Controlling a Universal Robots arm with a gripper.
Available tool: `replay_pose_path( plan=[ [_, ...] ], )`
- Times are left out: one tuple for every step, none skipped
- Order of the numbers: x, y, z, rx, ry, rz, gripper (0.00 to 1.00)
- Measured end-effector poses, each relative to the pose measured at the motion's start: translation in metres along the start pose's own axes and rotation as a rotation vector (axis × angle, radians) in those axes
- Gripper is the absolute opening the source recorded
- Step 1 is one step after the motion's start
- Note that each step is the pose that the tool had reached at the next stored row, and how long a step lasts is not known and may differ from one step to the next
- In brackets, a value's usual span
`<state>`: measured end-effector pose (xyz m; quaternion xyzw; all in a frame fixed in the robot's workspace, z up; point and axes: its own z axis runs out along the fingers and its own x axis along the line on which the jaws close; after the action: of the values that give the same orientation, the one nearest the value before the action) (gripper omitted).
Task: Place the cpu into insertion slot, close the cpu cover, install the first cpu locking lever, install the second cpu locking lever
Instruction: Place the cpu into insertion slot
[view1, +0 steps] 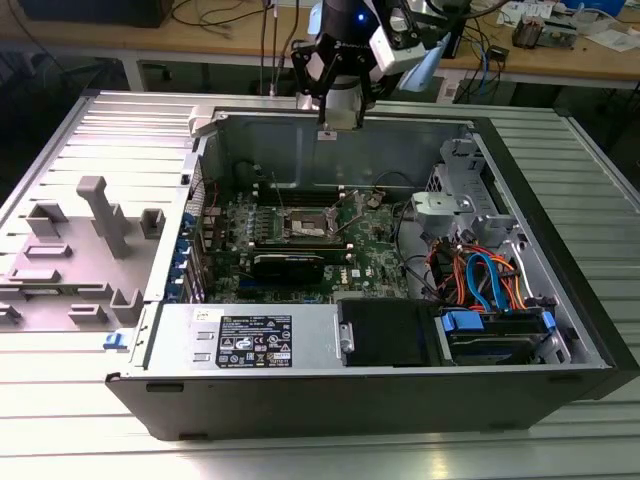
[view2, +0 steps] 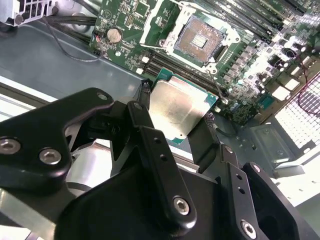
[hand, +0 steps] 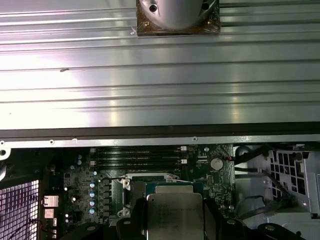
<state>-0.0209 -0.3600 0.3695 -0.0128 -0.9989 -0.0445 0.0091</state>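
Working on the first step, placing the cpu: gripping the cpu (view2: 185, 102) by two opposite edges between the part-open fingers (view2: 150, 135) of the gripper (view2: 177, 114), with the silver top turned toward both wrist cameras and the green underside just peeking out at one edge. Hovering, in the exterior view, over the far wall of the case (view1: 400, 400) standing on the ribbed bench (view1: 80, 420), well above the board (view1: 370, 255) and well apart from the slot (view1: 307, 228), which is lying nearer, at mid-board and a little toward the exterior view's left. Showing the slot's pale grey centre bare in the second wrist view, so judging the chip as not yet seated and the later steps (cover, both levers) as not yet begun. Taking the silver frame beside the slot for the cover (view2: 150, 32), seemingly swung clear of the opening, though not seeing its hinge side or the levers well enough to say how they are standing. Judging the placing as calling for bringing the cpu nearer and down until it is hanging directly over the slot, levelling it flat to the board, squaring its edges with the dark rim, and matching its corner orientation before lowering gently, without sliding across the contacts. Also calling for keeping the fingers clear of the cover frame and of the memory slots (view2: 240, 15) running just beside the slot, and for letting go only once the chip is resting flat inside the rim.
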Motion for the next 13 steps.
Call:
replay_pose_path(
  plan=[
    [-0.0001, -0.0029, 0.0001, 0.0, 0.0, 0.0, 0.55],
    [-0.0001, -0.0048, 0.0001, 0.0001, 0.0, 0.0, 0.55],
    [-0.0002, -0.0067, 0.0001, 0.0, 0.0, 0.0, 0.55],
    [-0.0003, -0.0107, 0.0002, 0.0001, 0.0001, 0.0, 0.55],
    [-0.0003, -0.0128, 0.0002, 0.0001, 0.0001, 0.0, 0.55],
    [-0.0004, -0.0141, 0.0002, 0.0, 0.0, 0.0, 0.55],
    [-0.0004, -0.0151, 0.0002, 0.0, 0.0, 0.0, 0.55],
    [-0.0004, -0.0153, 0.0002, -0.0001, 0.0, 0.0, 0.55],
    [-0.0004, -0.0153, 0.0002, 0.0, 0.0, 0.0, 0.55],
    [-0.0004, -0.0153, 0.0002, 0.0, 0.0, 0.0, 0.55],
    [-0.0004, -0.0154, 0.0002, 0.0001, 0.0001, 0.0, 0.55],
    [-0.0004, -0.0154, 0.0002, 0.0001, 0.0, 0.0, 0.55],
    [-0.0004, -0.0155, 0.0002, 0.0001, 0.0, 0.0, 0.55]
  ],
)
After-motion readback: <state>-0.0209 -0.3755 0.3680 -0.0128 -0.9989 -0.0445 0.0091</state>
